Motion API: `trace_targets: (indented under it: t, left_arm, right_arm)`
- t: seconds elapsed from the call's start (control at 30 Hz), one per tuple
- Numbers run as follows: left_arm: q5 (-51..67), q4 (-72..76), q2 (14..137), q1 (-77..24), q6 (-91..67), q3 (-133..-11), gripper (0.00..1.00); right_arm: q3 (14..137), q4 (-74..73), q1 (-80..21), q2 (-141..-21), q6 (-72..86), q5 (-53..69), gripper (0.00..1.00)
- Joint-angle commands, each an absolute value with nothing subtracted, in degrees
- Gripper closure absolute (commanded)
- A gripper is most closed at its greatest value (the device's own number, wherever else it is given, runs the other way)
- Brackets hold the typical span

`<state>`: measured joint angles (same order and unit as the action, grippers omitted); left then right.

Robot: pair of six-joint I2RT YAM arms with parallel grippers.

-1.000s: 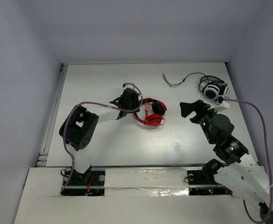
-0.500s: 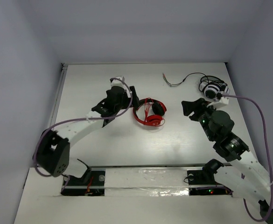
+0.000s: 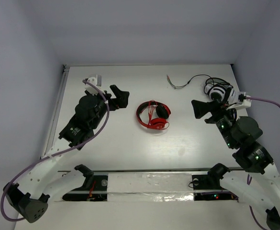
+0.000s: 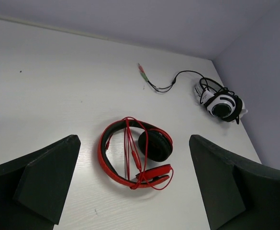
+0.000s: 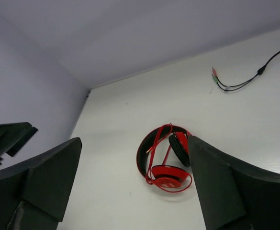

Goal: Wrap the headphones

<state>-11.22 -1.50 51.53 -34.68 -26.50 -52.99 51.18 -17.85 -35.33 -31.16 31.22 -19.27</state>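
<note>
Headphones (image 3: 153,115) at mid-bench, lying flat, red cable (image 4: 130,148) strung in several strands across the open arc of the headband and looped loosely round the nearer ear cup. Sit between the two hands, touched by neither. Left hand (image 3: 119,96) spread wide and empty, hovering to the left of the headband over the bench (image 3: 106,143). Right hand (image 3: 200,110) likewise spread and empty, off to the right, near the white-and-black headphones (image 3: 218,91).

Looks near done as a wrap, with hardly any cable trailing free. Main hazard from here: slack. No clip or tuck visible on the strands, so easily hooked by a passing finger and dragged off the cup, undoing the winding. Probably light and unanchored too, hence prone to skating across the smooth bench under a sideways nudge. On the right, risk of snagging the dark cable (image 3: 190,80) or bumping the other set during a swing toward the far corner.

Plenty of bare bench ahead of and behind the red set, and more toward the near edge. Tighter at the sides: rail (image 3: 55,112) and wall (image 3: 25,96) close beside the left arm, another wall close beside the right one, far right corner taken up by the second set and its plugs.
</note>
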Motion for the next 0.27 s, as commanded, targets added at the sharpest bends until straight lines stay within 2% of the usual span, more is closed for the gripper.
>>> trace_targets:
  t: [0.0,0.23]
  left_arm:
    - [-10.02,-2.11,49.05,-34.45,-23.21,-55.02,0.01]
    - [-8.97,-1.93,43.51,-34.45,-22.85,-54.67,0.01]
  right_arm:
    - [53.44,-20.21,-35.42,-31.29,29.53,-20.2,0.0]
    - [59.93,-23.9,-35.42,-30.59,30.06,-19.34,0.0]
